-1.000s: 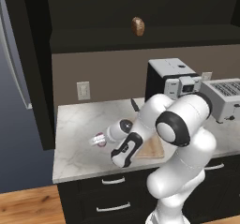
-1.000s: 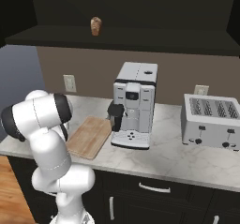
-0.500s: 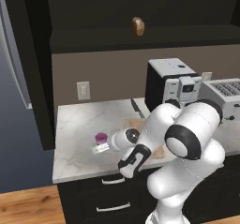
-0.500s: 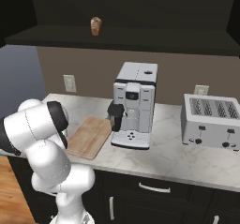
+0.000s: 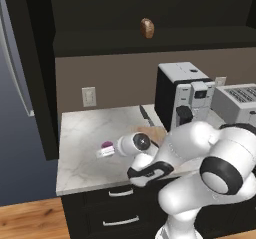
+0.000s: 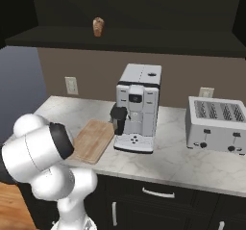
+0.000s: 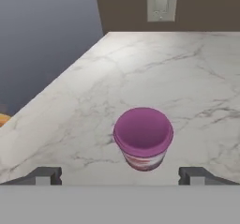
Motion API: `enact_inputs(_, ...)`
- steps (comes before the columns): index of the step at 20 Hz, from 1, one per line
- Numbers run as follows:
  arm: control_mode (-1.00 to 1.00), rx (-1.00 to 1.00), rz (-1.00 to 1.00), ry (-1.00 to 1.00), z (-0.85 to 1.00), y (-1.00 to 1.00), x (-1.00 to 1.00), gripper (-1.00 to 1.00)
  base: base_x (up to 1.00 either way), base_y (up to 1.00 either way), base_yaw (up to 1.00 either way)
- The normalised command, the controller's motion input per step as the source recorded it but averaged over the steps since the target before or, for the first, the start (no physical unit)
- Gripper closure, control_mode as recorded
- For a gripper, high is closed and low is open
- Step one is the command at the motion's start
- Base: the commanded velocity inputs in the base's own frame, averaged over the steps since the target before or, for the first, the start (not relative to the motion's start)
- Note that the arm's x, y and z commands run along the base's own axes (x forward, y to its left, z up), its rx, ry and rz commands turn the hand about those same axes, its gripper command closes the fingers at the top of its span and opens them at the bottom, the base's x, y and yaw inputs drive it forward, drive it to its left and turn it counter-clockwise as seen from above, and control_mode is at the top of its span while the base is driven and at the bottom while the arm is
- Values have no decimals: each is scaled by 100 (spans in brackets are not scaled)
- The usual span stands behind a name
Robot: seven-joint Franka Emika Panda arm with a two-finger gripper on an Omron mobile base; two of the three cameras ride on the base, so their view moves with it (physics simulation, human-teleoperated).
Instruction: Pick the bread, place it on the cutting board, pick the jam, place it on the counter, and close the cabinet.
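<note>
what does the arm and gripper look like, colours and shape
The arm is glossy white with rounded, bulbous links and black bands at the joints, one shown as a dark ring around a grey disc. No cables or markings are visible. The gripper shows two small dark grey, blocky finger tips.

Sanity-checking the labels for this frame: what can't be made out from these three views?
- cabinet doors: cut off by the frame edges in both base views.
- cutting board: near end hidden behind the arm in the right base view.
- jam label: too blurred to read in the hand view.
- bread: too small for surface detail.
</note>
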Motion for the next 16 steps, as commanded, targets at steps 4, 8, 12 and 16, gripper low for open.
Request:
enact_inputs(4,-100,0,-8,0,46,-20,-26,-100,0,0,0)
enact_inputs(8,-100,0,-9,0,45,-22,-21,-100,0,0,0)
enact_inputs(12,-100,0,-11,0,48,-21,-10,-100,0,0,0)
enact_inputs(16,-100,0,-12,0,49,-23,-3,-100,0,0,0)
